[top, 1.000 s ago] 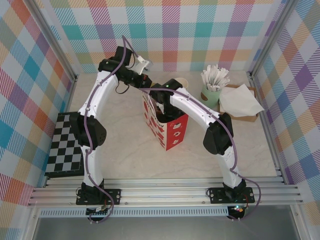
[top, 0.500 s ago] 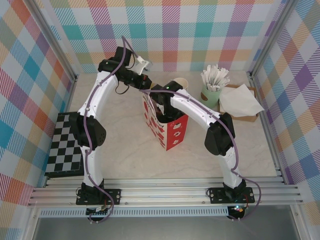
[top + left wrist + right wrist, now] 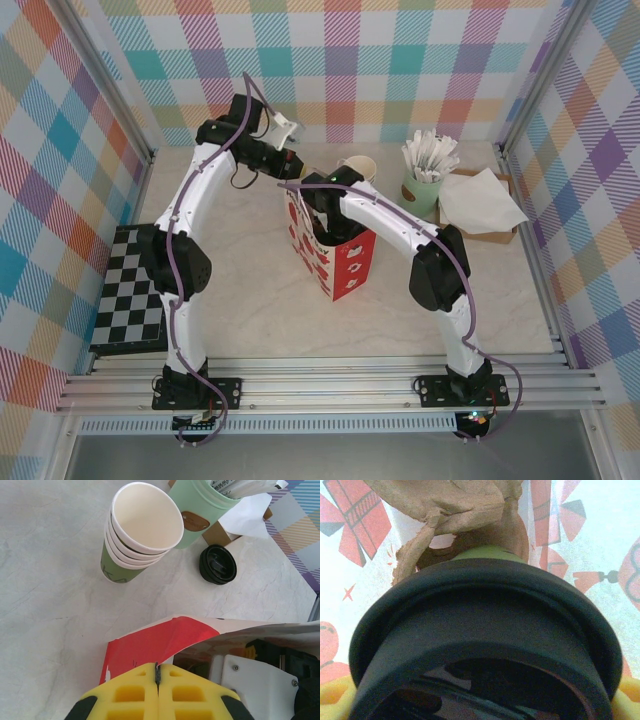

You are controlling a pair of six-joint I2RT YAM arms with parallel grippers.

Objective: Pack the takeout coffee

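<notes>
Probably a robotics lab cell staged as a café counter. Bright plaid panels (image 3: pixel 340 60) wall in a marble-look tabletop (image 3: pixel 250 310), and bare aluminium rails (image 3: pixel 330 385) frame its near edge. Stacked paper cups (image 3: pixel 135 545) stand beside a sachet pot (image 3: pixel 200 515).

Red-and-white paper bag (image 3: pixel 340 262) mid-table, right arm (image 3: pixel 395 225) down inside, left end effector (image 3: pixel 289 172) at its far rim.

Your left arm (image 3: pixel 200 205) reaches far back, left gripper (image 3: pixel 157 672) pinched on the bag (image 3: pixel 150 642) rim (pads pressed flat together). Your right arm (image 3: pixel 400 225) arcs inward, right gripper (image 3: pixel 320 205) pointing down, clamped around the takeout coffee (image 3: pixel 480 625).
</notes>
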